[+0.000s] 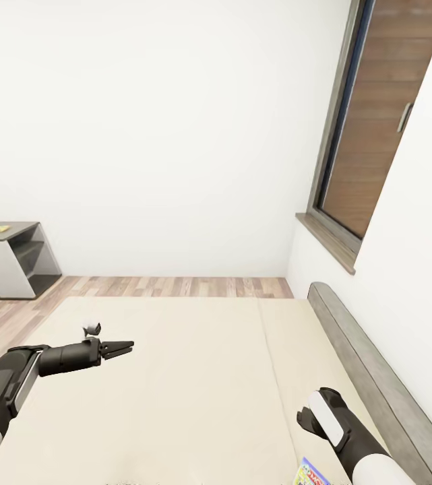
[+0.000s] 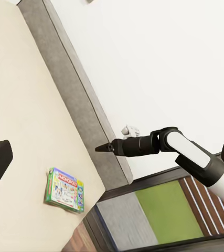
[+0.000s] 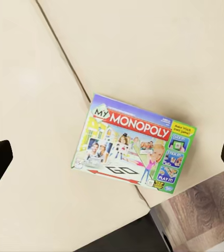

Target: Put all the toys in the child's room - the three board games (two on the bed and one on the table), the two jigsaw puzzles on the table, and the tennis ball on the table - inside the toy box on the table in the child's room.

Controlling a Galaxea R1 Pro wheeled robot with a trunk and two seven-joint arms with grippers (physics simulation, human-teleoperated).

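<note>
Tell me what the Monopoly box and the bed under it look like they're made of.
Monopoly box: likely printed cardboard with a slightly glossy finish; flat faces, sharp corners and colour artwork point to that. Bed mattress: matte beige, cloth-like, with a seam line across it. Headboard: grey with a speckled, felt-like look, possibly upholstery; a render leaves this open.

A flat, colourful My Monopoly board game box (image 3: 134, 144) lies on the beige mattress (image 3: 143, 47), across a seam, near the edge by wood-plank floor (image 3: 203, 210).
</note>
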